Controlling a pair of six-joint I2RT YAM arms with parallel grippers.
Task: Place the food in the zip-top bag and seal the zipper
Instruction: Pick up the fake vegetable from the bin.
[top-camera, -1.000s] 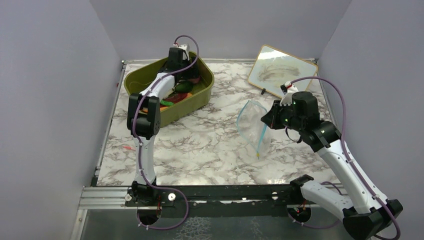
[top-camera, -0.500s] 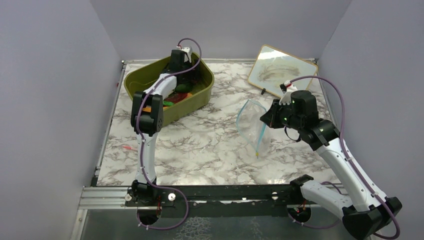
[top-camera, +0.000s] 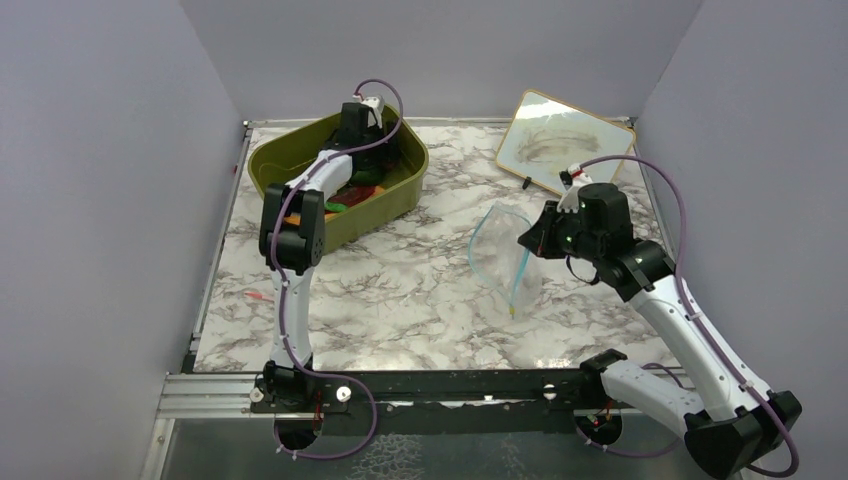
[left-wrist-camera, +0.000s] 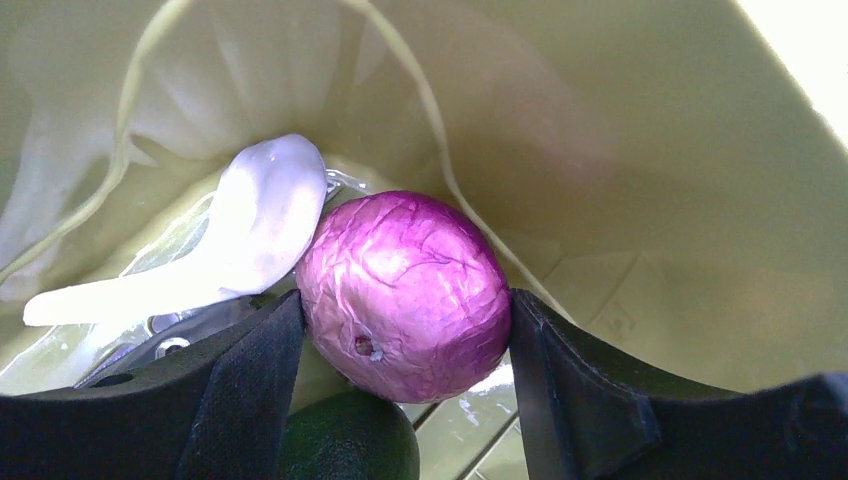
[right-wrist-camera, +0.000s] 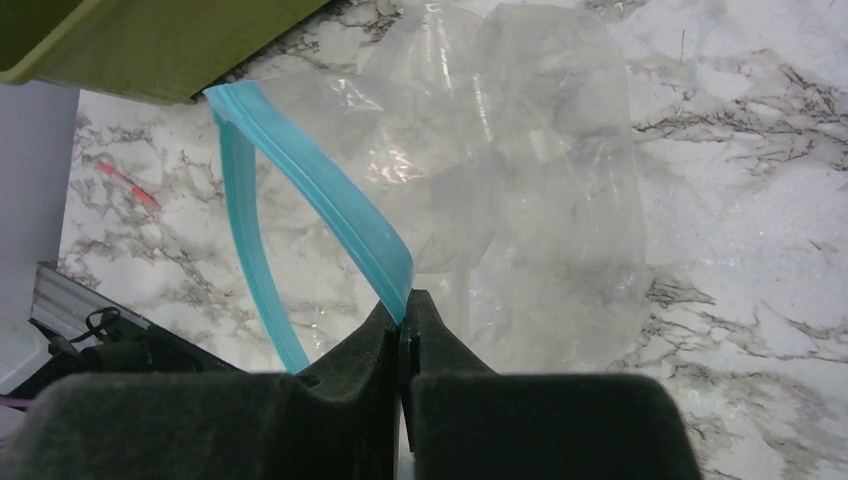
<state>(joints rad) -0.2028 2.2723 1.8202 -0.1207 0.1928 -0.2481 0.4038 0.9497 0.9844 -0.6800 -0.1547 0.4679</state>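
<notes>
Now that the left gripper (left-wrist-camera: 405, 312) has sunk deeper into the far-left green tub (top-camera: 385, 207), its fingers clamp the purple onion (left-wrist-camera: 405, 285); the right gripper (right-wrist-camera: 403, 312), pinched together on the zipper (right-wrist-camera: 320, 188), holds the zip-top bag (right-wrist-camera: 540, 180) open right of centre

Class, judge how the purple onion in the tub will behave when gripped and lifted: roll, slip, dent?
Being nearly round, the onion probably rolls if nudged. Its glossy, crinkled skin may slip between the flat pads of the left claw. It looks like a light toy, so probably lifts easily.
</notes>
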